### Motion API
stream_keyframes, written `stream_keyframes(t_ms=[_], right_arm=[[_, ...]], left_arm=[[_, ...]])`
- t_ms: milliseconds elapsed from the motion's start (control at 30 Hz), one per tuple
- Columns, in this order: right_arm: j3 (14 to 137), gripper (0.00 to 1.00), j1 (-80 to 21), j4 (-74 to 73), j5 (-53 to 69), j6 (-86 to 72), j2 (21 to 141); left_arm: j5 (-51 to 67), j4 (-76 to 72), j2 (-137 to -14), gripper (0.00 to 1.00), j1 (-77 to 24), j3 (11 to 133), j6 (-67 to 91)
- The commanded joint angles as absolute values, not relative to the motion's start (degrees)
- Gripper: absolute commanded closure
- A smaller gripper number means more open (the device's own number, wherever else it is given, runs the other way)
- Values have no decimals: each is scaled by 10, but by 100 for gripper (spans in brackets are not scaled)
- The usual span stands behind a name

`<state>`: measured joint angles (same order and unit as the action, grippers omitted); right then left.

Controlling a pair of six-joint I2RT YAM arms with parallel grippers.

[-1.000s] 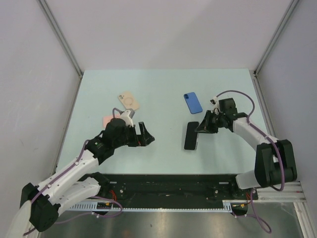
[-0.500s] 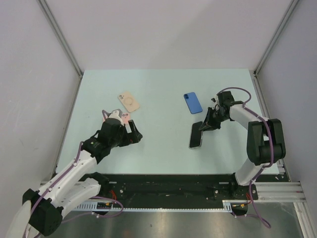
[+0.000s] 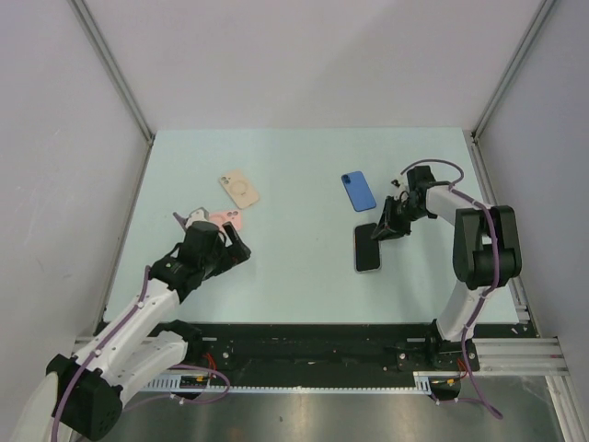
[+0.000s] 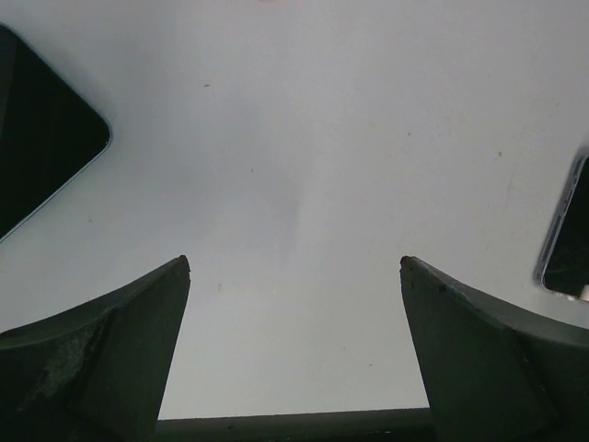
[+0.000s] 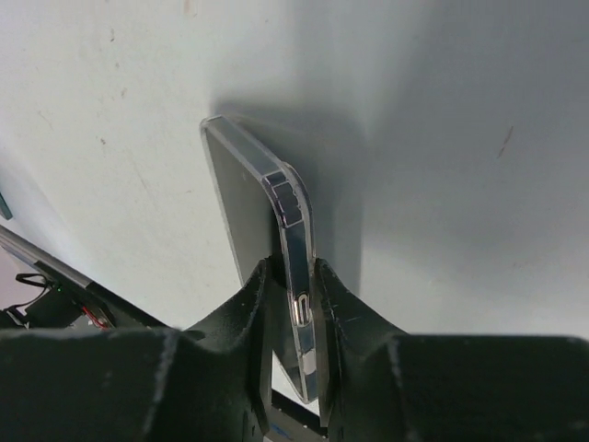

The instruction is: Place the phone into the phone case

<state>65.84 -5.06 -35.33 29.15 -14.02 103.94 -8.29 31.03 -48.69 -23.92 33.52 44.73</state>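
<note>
A black-faced phone (image 3: 367, 249) with a clear rim lies on the pale table, right of centre. My right gripper (image 3: 385, 230) is at its far end. In the right wrist view the phone (image 5: 241, 198) stands edge-on, its port end pinched between the two fingers of the gripper (image 5: 293, 265). A beige phone case (image 3: 239, 189) with a ring lies at the left. A pink slab (image 3: 225, 219) lies below it. My left gripper (image 3: 234, 247) hovers just beside the pink slab, open (image 4: 294, 262), with bare table between its fingers.
A blue slab (image 3: 359, 191) lies above the black phone. In the left wrist view a dark screen (image 4: 37, 129) shows at the left edge and a phone's side (image 4: 566, 239) at the right edge. Grey walls close in the table on three sides.
The right gripper has pulled the black phone to the right and turned it straighter. The left arm has drawn back left toward the pink slab, still open.
</note>
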Motion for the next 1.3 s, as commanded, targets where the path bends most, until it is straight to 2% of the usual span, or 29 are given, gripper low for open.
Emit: stream_keyframes(t_ms=[0, 467, 567, 700, 833, 1067, 1267], right_arm=[[665, 77, -41, -310, 223, -121, 1081], [665, 50, -31, -304, 221, -156, 1011], [665, 51, -41, -304, 223, -162, 987], [665, 61, -75, -302, 215, -164, 974], [664, 66, -98, -294, 230, -170, 970], [607, 64, -182, -215, 251, -221, 885], [606, 64, -213, -193, 262, -234, 851]], left_arm=[[-124, 326, -483, 0, -222, 336, 501], [-211, 392, -533, 1, -152, 355, 578], [-218, 390, -547, 2, -137, 345, 605], [-213, 375, -576, 3, -110, 338, 609], [-213, 346, -605, 5, -84, 337, 589], [-194, 288, -642, 10, -67, 318, 584], [-157, 242, -704, 7, -67, 323, 553]])
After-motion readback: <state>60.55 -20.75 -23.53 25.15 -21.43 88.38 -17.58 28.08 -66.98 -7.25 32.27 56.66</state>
